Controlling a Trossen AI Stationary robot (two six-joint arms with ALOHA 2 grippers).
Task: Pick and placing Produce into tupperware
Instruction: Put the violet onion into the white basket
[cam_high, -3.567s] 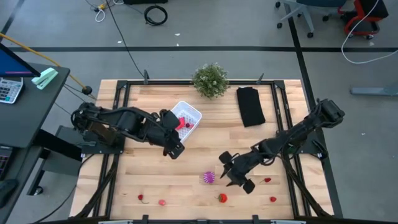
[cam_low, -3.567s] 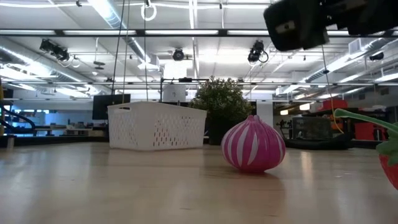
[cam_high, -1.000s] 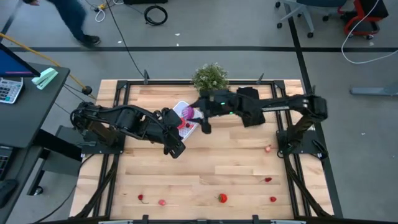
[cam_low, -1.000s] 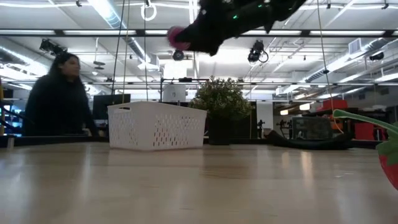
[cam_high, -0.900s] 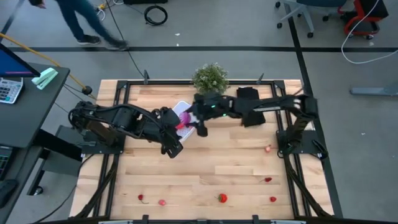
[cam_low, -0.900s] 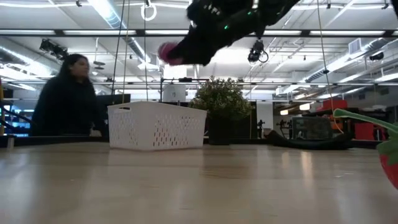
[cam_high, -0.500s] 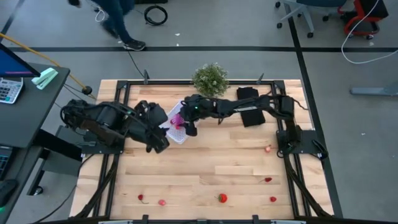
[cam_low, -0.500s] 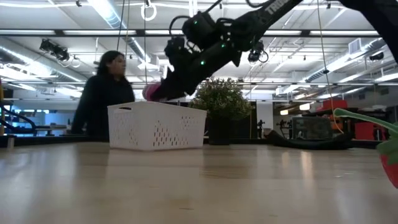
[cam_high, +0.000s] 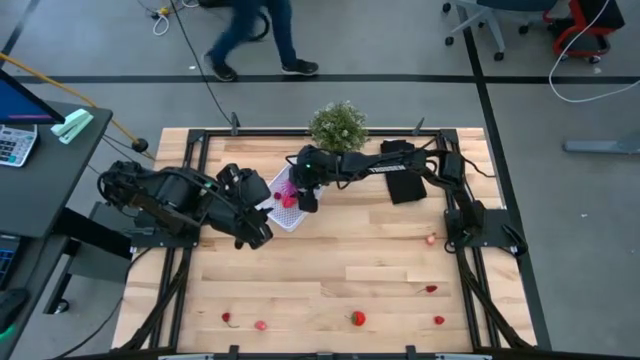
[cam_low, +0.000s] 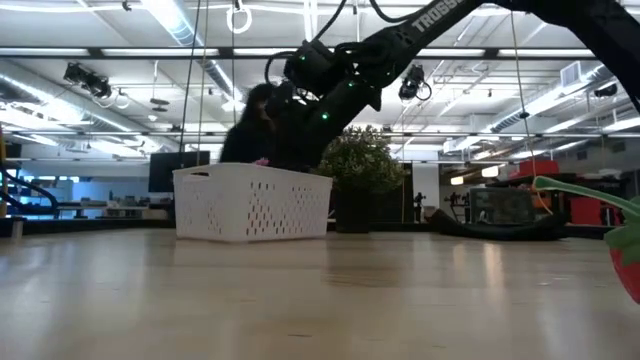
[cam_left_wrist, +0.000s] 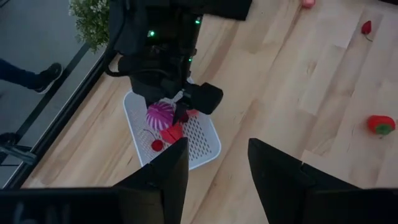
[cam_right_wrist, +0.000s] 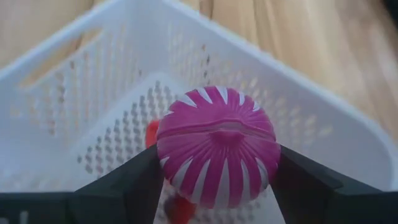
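Pink striped onion (cam_right_wrist: 217, 155) pinched in right fingers (cam_right_wrist: 124, 186), at white basket's rim, ready to drop. Left fingers (cam_left_wrist: 168, 171) spread, waiting beside basket.

Partly hidden: red pieces (cam_right_wrist: 151, 133) in the white container (cam_right_wrist: 74, 81), masked by the striped pink onion (cam_right_wrist: 217, 155), kind not determinable. Right gripper (cam_high: 299, 192) covers part of the container from above. Person (cam_high: 255, 30) cut off by the top edge in the high view, blurred; in the low view a dark shape behind the arm. Strawberry (cam_low: 628, 255) cut off at the right edge. Small red items (cam_high: 431, 289) on the counter (cam_high: 330, 270) too small to identify.
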